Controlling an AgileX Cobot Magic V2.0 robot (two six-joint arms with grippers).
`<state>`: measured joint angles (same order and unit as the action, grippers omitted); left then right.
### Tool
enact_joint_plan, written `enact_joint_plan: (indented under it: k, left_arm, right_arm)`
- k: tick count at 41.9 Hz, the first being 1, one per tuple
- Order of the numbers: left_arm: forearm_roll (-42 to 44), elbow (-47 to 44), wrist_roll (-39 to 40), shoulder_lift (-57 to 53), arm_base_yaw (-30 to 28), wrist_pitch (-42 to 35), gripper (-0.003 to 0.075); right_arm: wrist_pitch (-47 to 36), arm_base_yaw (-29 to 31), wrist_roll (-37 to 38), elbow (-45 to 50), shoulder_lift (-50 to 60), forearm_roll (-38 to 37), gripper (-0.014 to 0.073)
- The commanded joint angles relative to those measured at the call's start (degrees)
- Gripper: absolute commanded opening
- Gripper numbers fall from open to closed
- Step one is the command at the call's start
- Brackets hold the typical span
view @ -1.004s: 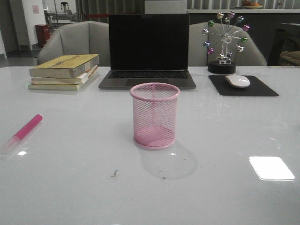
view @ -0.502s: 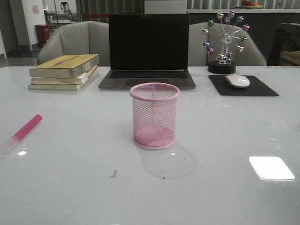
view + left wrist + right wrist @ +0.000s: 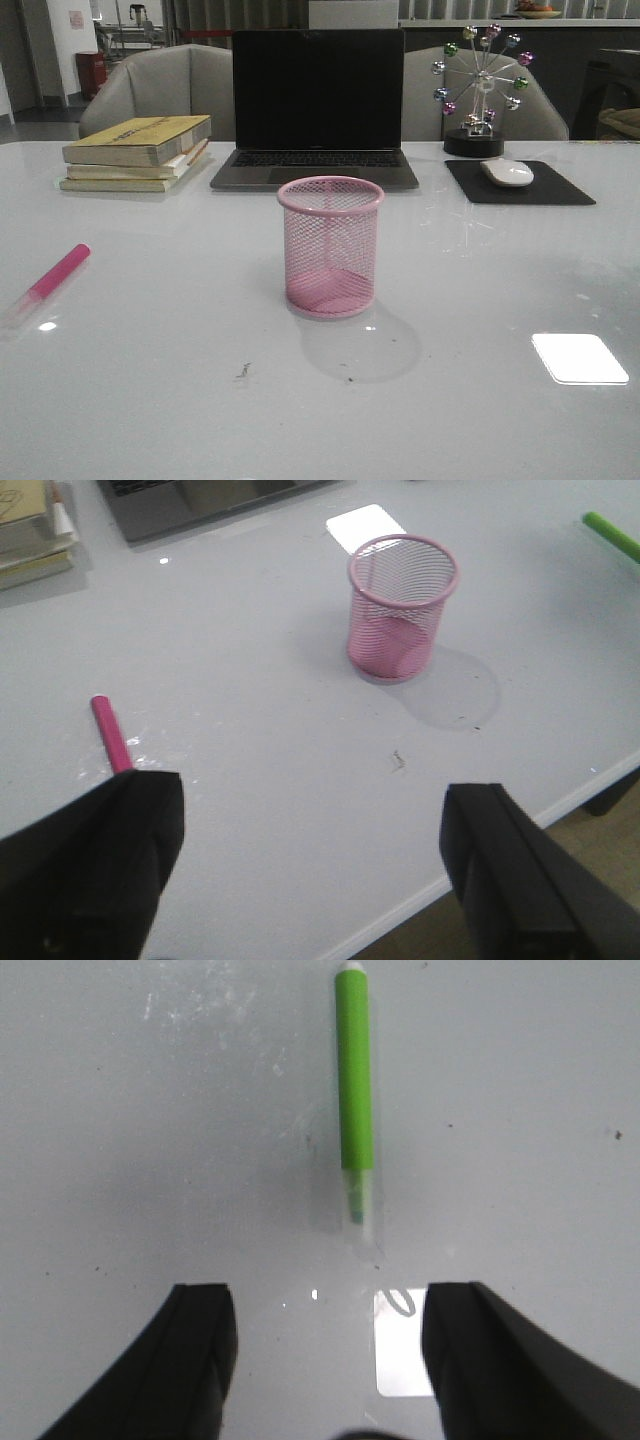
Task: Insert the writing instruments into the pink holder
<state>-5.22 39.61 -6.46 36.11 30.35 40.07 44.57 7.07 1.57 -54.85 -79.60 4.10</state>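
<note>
The pink holder [image 3: 331, 247] stands upright and empty in the middle of the white table; the left wrist view also shows the holder [image 3: 401, 607]. A pink marker [image 3: 57, 274] lies flat at the table's left side, its pale end toward the front. In the left wrist view the pink marker [image 3: 111, 733] runs partly under one finger. My left gripper [image 3: 312, 810] hangs open above the table with nothing between its fingers. The lime green marker [image 3: 355, 1080] lies flat on the table just ahead of my open right gripper [image 3: 325, 1312]. Neither gripper shows in the front view.
An open, dark-screened laptop [image 3: 317, 105] sits behind the holder. A stack of books [image 3: 137, 152] lies at the back left. A mouse [image 3: 507, 172] on a black pad and a small ferris-wheel ornament [image 3: 480, 90] stand at the back right. The table's front edge [image 3: 520, 825] is close under the left gripper.
</note>
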Motion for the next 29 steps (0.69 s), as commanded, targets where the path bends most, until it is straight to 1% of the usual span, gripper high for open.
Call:
enact_joint_plan:
  k: [1,4,14,20,29]
  left_arm:
    - [-0.83,1.59,-0.1,0.28,2.54,-4.54,0.0582]
    - [-0.83,1.59,-0.1,0.28,3.39,-4.54,0.0582]
    - [-0.83,1.59,-0.1,0.28,3.48,-4.54,0.0582]
    - [-0.83,1.59,-0.1,0.28,3.48,-4.54,0.0582]
    - [-0.83,1.59,-0.1,0.28,3.48,-4.54,0.0582]
  right_arm:
    - [-0.83,0.39,-0.21,-5.17,-3.8,0.52,0.0503]
    - [-0.42,0.39,-0.48,-7.55,-7.17,0.52,0.0503]
    - [0.1,0.39,-1.57,-14.16,-16.33,0.52,0.0501]
    - [-0.42,0.39,-2.17,-17.13,-20.45,0.52,0.0497]
    - [-0.84,0.39,-5.41,-20.67,-25.48,0.52,0.0497]
